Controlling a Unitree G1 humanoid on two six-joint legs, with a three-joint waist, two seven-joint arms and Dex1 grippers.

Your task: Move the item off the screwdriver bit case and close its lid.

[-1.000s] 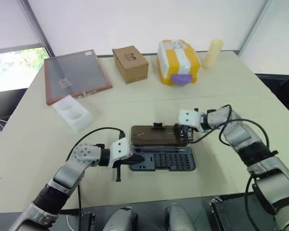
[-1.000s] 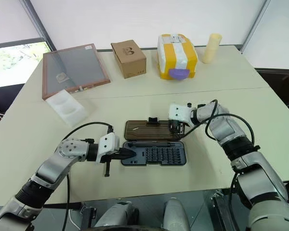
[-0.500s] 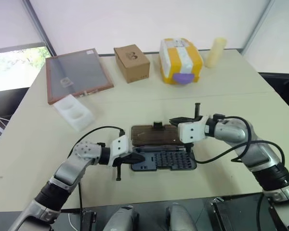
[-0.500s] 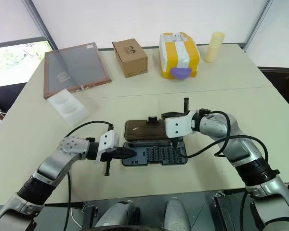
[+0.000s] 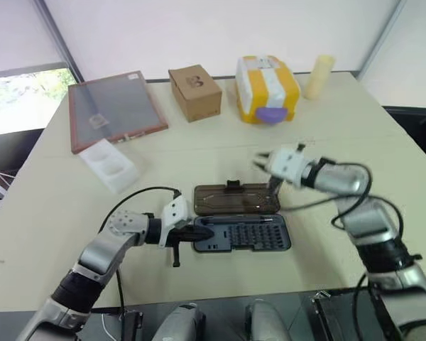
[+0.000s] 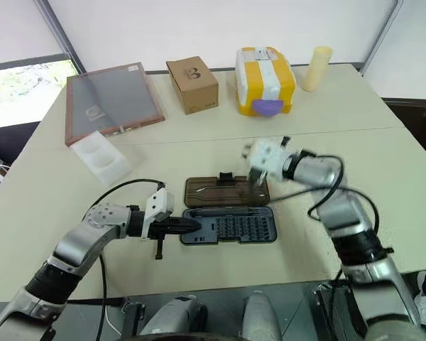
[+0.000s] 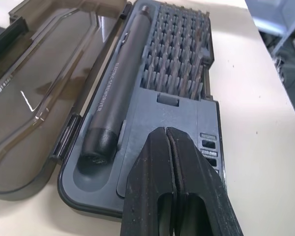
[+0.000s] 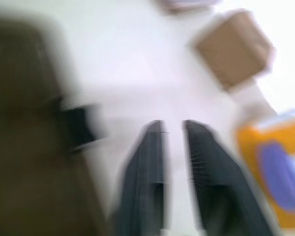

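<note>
The screwdriver bit case (image 5: 242, 235) lies open on the table (image 5: 50, 206), near the robot's edge and roughly midway between the two arms. Its base is a dark grey-blue shell with rounded corners. A slim dark screwdriver handle (image 7: 115, 98) with pale lettering along its side rests in a groove on the hinge side, and rows of small metal bits (image 7: 179, 54) stand upright in their sockets beside it. The lid (image 5: 234, 199) is smoky brown and see-through; it lies flat on the table on the far side of the base, joined to it along the long edge, with a small black latch (image 5: 232, 185) at the middle of its far edge. The left gripper (image 7: 166, 132) has its two black fingers pressed together on nothing, with the tips over the left end of the base; whether they touch the plastic cannot be told. The right gripper (image 8: 173, 125) hangs above the right end of the lid, blurred, its fingers a little apart with bare table showing between them. Along the far side of the table sit a framed panel (image 5: 113, 110), a cardboard box (image 5: 194, 93), a yellow and white container (image 5: 268, 89) and a cream cylinder (image 5: 317, 77); a white plastic tray (image 5: 108, 165) lies just in front of the panel.
</note>
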